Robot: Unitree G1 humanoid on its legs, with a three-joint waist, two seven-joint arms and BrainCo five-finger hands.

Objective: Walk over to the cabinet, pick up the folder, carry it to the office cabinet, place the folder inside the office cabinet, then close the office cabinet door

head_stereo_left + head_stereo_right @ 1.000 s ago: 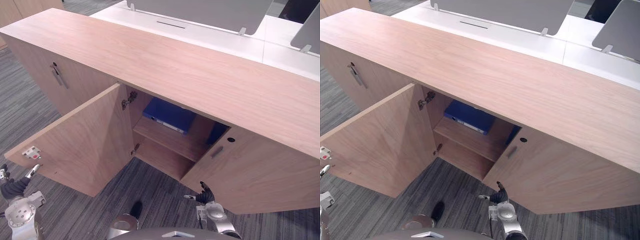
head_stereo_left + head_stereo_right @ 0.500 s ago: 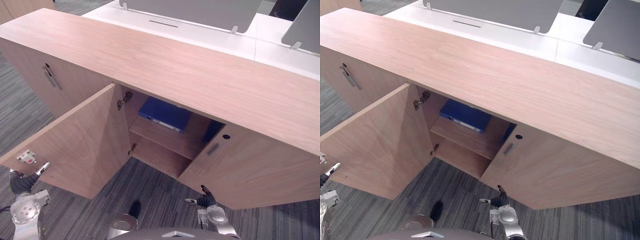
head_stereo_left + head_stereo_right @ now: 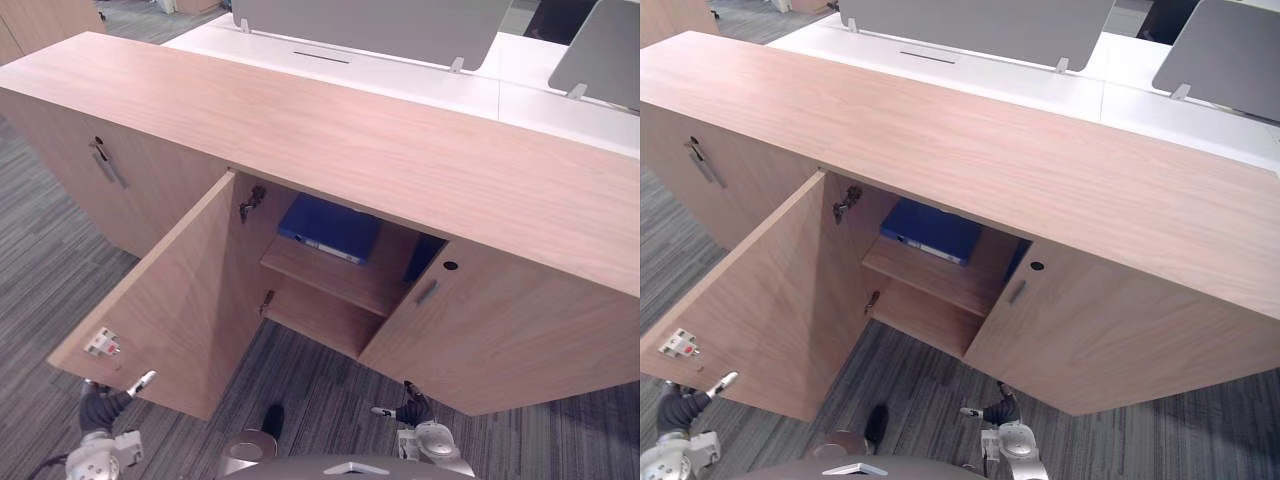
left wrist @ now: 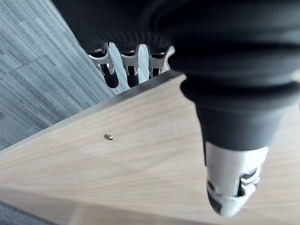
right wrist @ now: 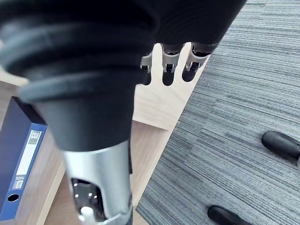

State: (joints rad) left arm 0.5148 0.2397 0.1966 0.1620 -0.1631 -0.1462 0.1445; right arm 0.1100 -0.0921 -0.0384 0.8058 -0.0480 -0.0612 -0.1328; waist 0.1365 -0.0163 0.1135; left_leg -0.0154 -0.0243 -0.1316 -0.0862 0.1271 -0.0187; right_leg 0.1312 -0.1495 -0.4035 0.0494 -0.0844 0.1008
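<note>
Pale wood grain covers the long, low office cabinet (image 3: 400, 150), and the task's thing is already in it: the blue lever-arch folder (image 3: 335, 228) lies flat on the cabinet's upper wooden shelf (image 3: 340, 282), pushed towards the back, so closing the door looks like the only step left

The cabinet's left-hand wooden door (image 3: 180, 300) stands swung far out towards the robot. At the door's lower outer corner, the point of the cabinet farthest from the metal hinge (image 3: 250, 200), sits the left hand (image 3: 103, 406). That spot would give the most leverage for a push. The left wrist view shows its fingers (image 4: 131, 70) past the door's edge on one side and the thumb (image 4: 232, 180) lying straight along the face on the other. The hand is loose and extended, straddling the edge and not clamped on it

The right hand (image 3: 412, 410) hangs low in front of the cabinet's right-hand wooden door (image 3: 500, 340), fingers relaxed and holding nothing, apart from the wood

Grey striped carpet (image 3: 330, 395) lies bare in front of the cabinet's opening, so the door's arc seems free. The folder sits well inside the cabinet's front edge and should not catch. The right-hand door is shut, and the free edge of the closing door will have to meet it cleanly
</note>
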